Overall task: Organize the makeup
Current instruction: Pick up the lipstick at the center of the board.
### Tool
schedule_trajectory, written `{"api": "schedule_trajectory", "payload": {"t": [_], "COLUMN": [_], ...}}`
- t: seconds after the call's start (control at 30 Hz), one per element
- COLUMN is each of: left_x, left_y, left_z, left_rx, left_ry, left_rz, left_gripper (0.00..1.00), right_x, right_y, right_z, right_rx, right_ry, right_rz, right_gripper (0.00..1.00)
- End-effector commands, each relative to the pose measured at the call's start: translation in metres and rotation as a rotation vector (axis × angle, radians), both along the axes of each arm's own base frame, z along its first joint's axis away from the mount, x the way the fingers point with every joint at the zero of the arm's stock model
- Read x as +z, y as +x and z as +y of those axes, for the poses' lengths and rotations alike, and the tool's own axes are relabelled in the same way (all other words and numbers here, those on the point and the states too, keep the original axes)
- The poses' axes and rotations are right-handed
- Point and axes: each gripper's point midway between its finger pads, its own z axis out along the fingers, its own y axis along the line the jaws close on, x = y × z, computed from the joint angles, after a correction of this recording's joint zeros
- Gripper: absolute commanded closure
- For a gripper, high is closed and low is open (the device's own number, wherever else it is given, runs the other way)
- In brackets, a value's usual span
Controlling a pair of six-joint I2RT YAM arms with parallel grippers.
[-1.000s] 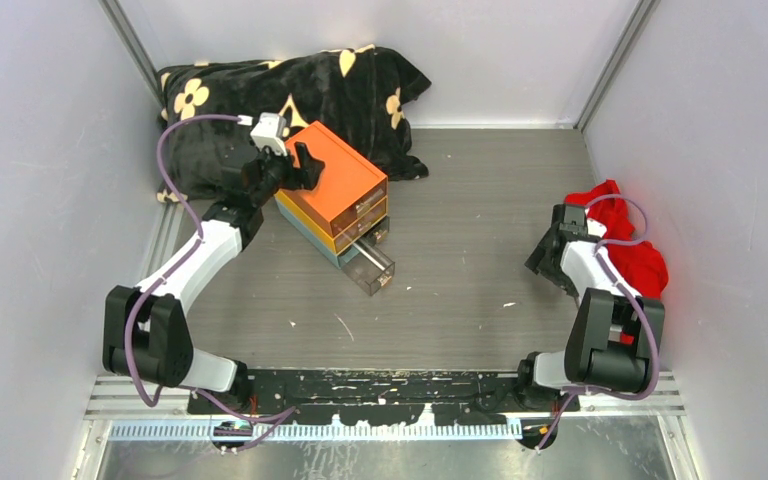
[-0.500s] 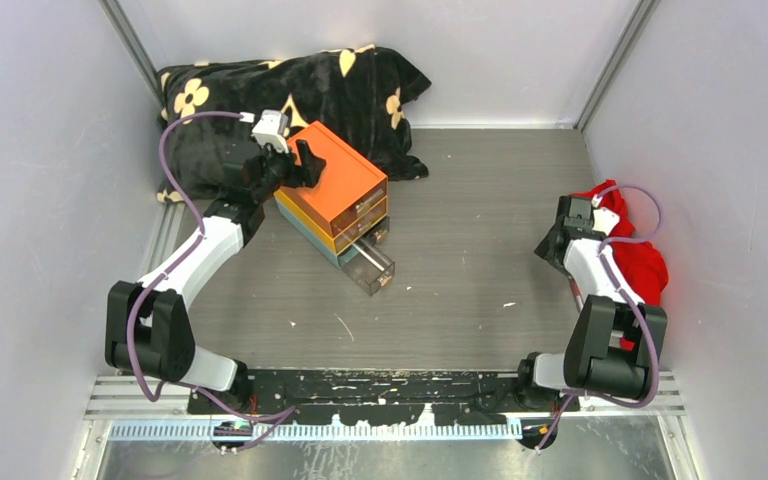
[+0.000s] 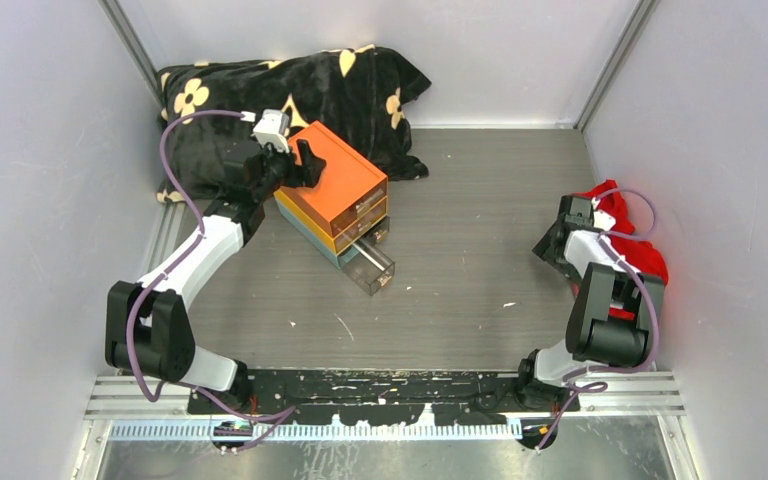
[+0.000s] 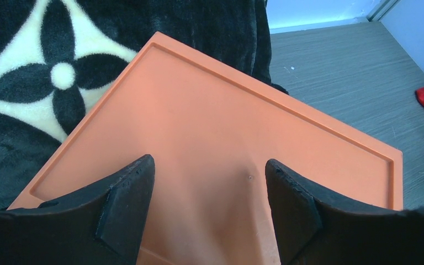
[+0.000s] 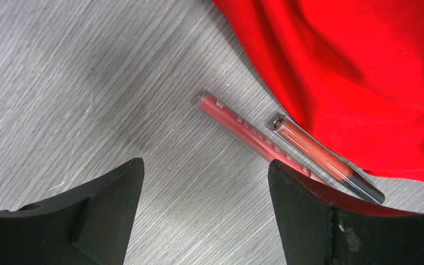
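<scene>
Two slim makeup pencils lie on the grey floor at the edge of the red cloth (image 5: 364,66): a red one (image 5: 243,132) and an orange one with a dark end (image 5: 314,152). My right gripper (image 5: 205,165) is open and empty just above the floor, the pencils ahead of its right finger. In the top view it (image 3: 553,247) sits beside the red cloth (image 3: 638,258). My left gripper (image 4: 207,165) is open and empty over the lid of the orange box (image 4: 226,127), near its back corner (image 3: 302,165). Brushes and the pink palette are out of view.
The orange box (image 3: 345,180) stands at the back left, its lowest clear drawer (image 3: 370,268) pulled out. A black blanket with cream flowers (image 3: 260,90) lies behind it against the back wall. Grey walls close both sides.
My right arm has folded in and its gripper has shifted slightly toward the red cloth. My left gripper has stayed over the orange box.
</scene>
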Motion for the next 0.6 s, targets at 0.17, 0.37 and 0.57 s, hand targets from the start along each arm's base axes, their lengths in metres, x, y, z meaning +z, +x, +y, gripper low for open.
{"api": "schedule_trajectory", "payload": {"t": [0.17,0.37,0.57], "left_x": [-0.083,-0.084,-0.083], "left_y": [-0.034,-0.035,-0.034], "left_z": [0.012,0.013,0.011], "left_rx": [0.014,0.017,0.011], "left_ry": [0.089,0.089,0.088], "left_rz": [0.319,0.319,0.315], "left_gripper": [0.26,0.26,0.26], "right_x": [-0.006,-0.008,0.009], "right_y": [0.022,0.025,0.026], "right_z": [-0.014,-0.012,-0.002], "right_rx": [-0.035,-0.027,-0.012], "right_ry": [0.042,0.060,0.096], "right_rz": [-0.073,-0.073,-0.132], "right_gripper": [0.13,0.15,0.22]}}
